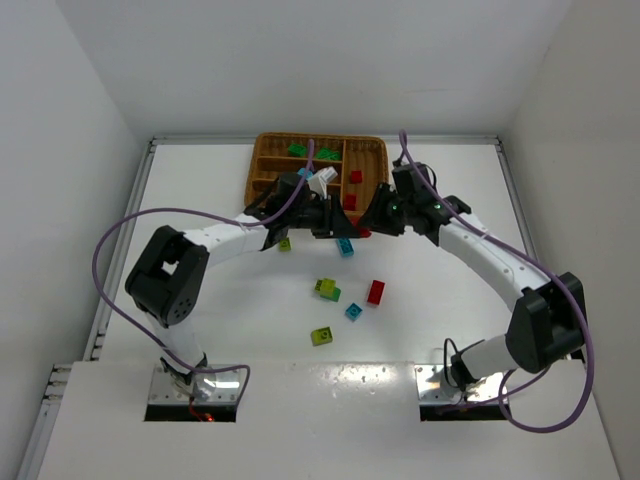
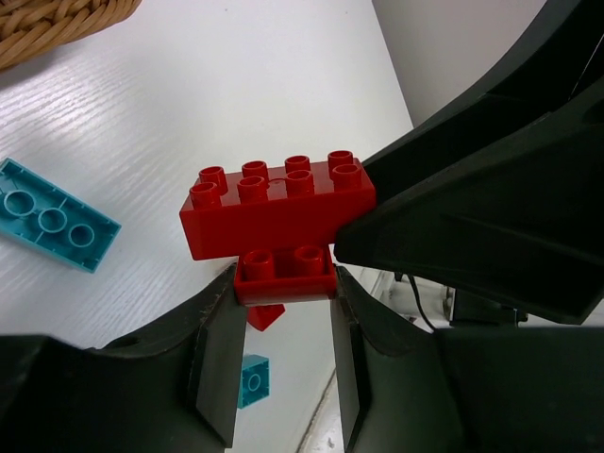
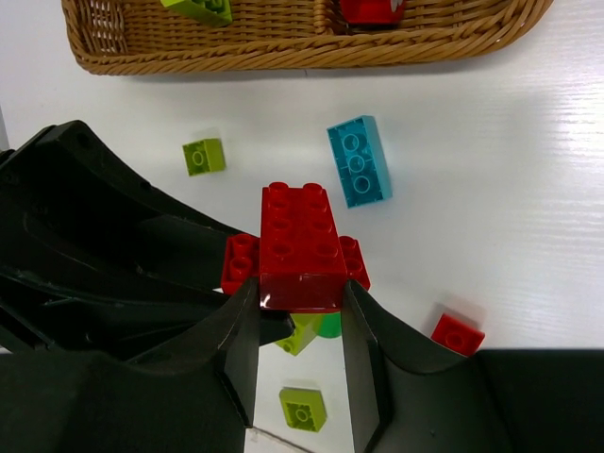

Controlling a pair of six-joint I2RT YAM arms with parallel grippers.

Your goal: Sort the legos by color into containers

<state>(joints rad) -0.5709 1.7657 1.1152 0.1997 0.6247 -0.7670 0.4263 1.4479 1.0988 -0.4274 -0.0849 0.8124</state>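
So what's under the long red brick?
A second red brick crosses beneath it, ends poking out both sides, pinched in the left gripper. The long red brick hides its middle.

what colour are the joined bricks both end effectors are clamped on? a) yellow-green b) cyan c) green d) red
d: the wrist views show the left end effector shut on a large red brick and the right end effector shut on the large red brick joined to it.
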